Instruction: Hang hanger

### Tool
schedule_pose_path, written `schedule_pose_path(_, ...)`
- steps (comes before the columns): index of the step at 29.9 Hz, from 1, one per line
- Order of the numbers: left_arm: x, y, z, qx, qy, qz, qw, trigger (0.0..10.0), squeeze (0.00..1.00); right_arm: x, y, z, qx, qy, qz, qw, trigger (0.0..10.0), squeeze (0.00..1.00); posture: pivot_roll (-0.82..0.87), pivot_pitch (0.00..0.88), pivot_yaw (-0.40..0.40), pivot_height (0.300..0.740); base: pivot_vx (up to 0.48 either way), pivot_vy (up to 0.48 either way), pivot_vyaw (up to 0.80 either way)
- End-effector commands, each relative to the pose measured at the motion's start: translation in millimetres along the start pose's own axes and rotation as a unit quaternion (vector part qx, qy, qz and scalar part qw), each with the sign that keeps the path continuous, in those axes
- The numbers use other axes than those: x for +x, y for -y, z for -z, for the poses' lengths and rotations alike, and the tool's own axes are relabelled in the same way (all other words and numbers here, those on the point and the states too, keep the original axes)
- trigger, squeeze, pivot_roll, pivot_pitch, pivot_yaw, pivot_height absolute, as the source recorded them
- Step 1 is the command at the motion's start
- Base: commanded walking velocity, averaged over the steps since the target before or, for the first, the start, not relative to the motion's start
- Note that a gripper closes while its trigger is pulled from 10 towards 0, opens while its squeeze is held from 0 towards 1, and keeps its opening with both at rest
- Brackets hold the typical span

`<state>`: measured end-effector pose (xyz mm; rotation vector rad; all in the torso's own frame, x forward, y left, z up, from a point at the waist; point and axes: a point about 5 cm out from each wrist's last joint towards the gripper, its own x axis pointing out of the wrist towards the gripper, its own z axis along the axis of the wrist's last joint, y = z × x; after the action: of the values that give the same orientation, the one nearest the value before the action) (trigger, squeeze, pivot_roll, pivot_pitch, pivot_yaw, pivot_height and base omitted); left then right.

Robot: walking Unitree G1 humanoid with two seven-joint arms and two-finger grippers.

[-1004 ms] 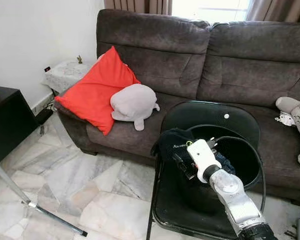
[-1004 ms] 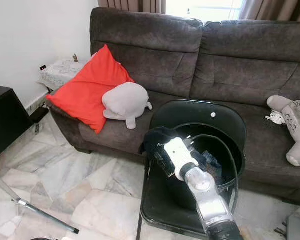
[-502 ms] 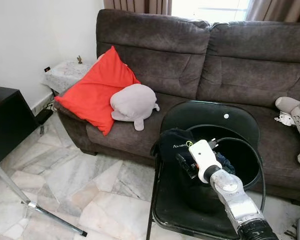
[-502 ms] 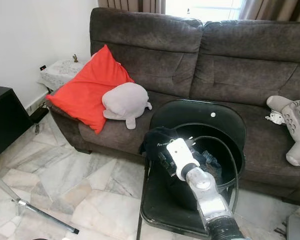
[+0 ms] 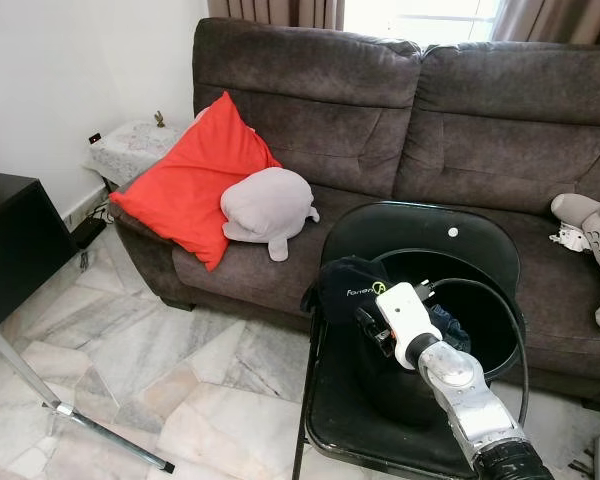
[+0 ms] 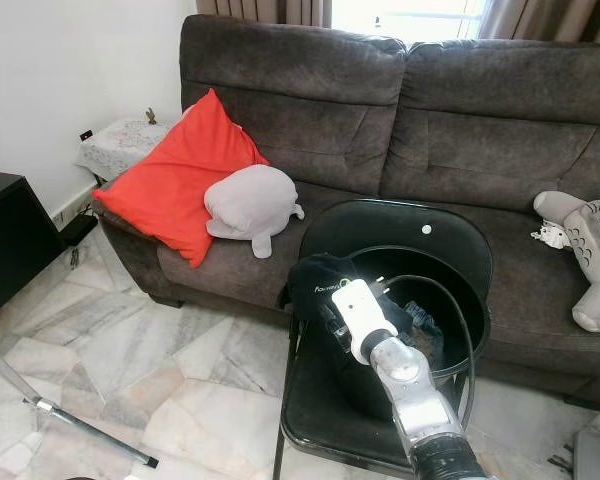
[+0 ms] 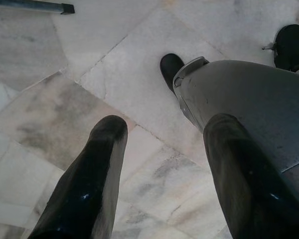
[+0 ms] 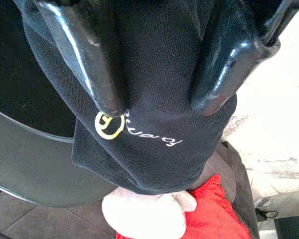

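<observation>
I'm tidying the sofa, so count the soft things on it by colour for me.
Red: 1, the cushion
Light grey: 2, the seal-shaped plush beside the cushion and the plush toy at the sofa's far right
Total: 3

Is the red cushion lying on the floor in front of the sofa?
No, the red cushion rests on the seat of the sofa, propped against its arm and back beside a grey plush toy.

Red cushion [image 5: 194, 180] — brown sofa [image 5: 400, 110].
</observation>
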<state>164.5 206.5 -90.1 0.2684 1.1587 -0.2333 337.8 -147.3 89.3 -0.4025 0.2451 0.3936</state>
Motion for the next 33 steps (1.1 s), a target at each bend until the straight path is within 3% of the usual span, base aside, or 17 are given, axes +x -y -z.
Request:
schedule_pose_path(1,-1.0,-3.6,4.7,0.007,-0.011,-0.002,1.000,10.0,0.00,1.0,-0.2,0.0,0.004,0.000,0.001,1.000,0.0,0.00,0.00,0.026,0.048,0.740,0.000,0.000,0.00)
schedule_pose_path(13,-1.0,-3.5,4.9,0.008,-0.011,-0.001,1.000,10.0,0.00,-0.5,-7.1,4.0,0.014,-0.005,0.005,1.000,0.0,0.00,-0.01,0.028,0.048,0.740,0.000,0.000,0.00)
schedule_pose_path(26,-0.9,-3.2,4.5,0.010,-0.012,0.000,1.000,10.0,0.00,-15.3,0.2,-0.7,0.037,0.014,0.090,0.995,0.0,0.00,-0.03,0.028,0.046,0.740,0.000,0.000,0.00)
schedule_pose_path(30,-0.8,-2.6,4.4,0.010,-0.011,0.000,1.000,10.0,0.00,-33.4,7.5,-7.9,0.061,0.050,0.164,0.983,0.0,0.00,-0.03,0.027,0.042,0.740,0.000,0.000,0.00)
schedule_pose_path(33,-0.8,-2.6,4.5,0.011,-0.012,0.000,1.000,10.0,0.00,-60.9,19.7,-20.4,0.091,0.100,0.248,0.959,0.0,0.00,-0.05,0.031,0.039,0.740,0.000,0.000,0.00)
